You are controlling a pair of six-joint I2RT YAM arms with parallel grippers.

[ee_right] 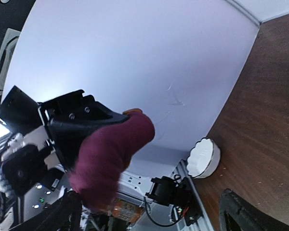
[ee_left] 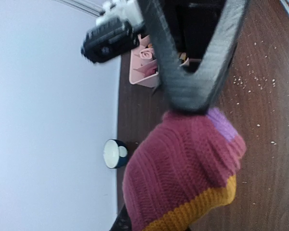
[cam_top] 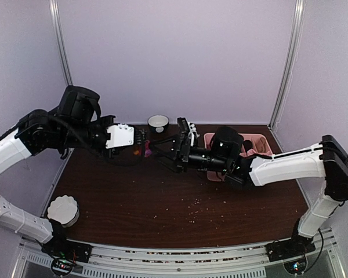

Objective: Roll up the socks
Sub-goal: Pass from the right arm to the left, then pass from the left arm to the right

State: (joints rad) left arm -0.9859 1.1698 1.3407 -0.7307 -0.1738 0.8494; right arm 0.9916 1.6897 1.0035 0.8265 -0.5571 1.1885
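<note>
The dark red sock (ee_left: 183, 163), with a purple cuff band and an orange band, hangs bunched in the air above the table. It also shows in the top view (cam_top: 145, 152) and the right wrist view (ee_right: 106, 159). My left gripper (cam_top: 140, 145) is shut on it; the sock hides most of its fingers (ee_left: 116, 222). My right gripper (cam_top: 160, 147) faces it from the right with jaws wide apart (ee_right: 149, 204). One dark finger of it (ee_left: 190, 91) touches the sock at the purple cuff. The tan sock is out of view.
A dark bowl with a white inside (cam_top: 158, 121) stands at the back wall. A pink divided tray (cam_top: 262, 141) with small rolled socks is at the back right, under my right arm. A white scalloped dish (cam_top: 64, 209) sits front left. Crumbs dot the brown table (cam_top: 180, 202).
</note>
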